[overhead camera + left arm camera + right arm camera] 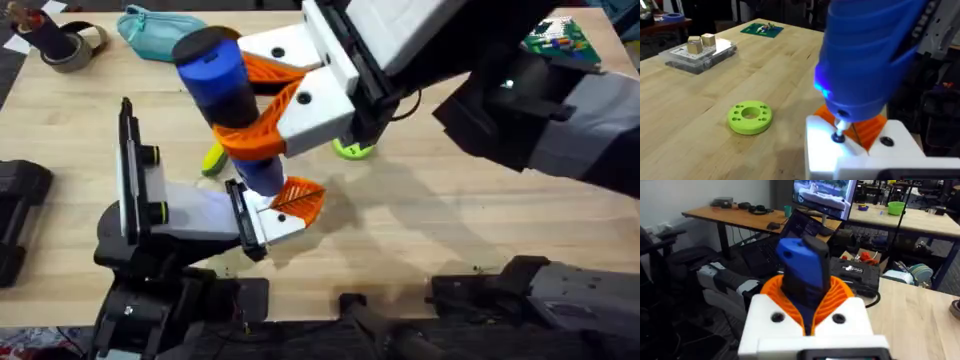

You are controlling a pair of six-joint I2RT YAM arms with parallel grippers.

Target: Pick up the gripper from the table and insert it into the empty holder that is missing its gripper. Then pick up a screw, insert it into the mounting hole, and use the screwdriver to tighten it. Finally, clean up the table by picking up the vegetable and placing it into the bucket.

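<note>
- The right gripper (262, 120) reaches in from the upper right, over the middle of the bench (450, 230).
- Its white fingers with orange ribbed pads (262, 68) are closed around the blue screwdriver (225, 85).
- The screwdriver stands almost straight up, with its black cap on top.
- The left gripper (285, 205) comes from the lower left, and a white finger with an orange pad (305, 195) sits right under the screwdriver.
- The left gripper is shut.
- In the left wrist view, the screwdriver's thin bit (840, 129) points down onto a small dark screw (838, 137) in the white finger (825, 150).
- A small blue light (821, 89) shines on the side of the screwdriver.
- The holder (128, 170) is on the left gripper, right at the screwdriver's tip.
- The yellow-green vegetable (212, 158) lies on the bench just beside the screwdriver, on its left.
- A flat green disc (353, 150) with a hole in the middle lies on the bench on the other side, under the right gripper.
- A teal pouch (150, 30) lies at the far edge of the bench, and a roll of tape (75, 48) sits to its left.
</note>
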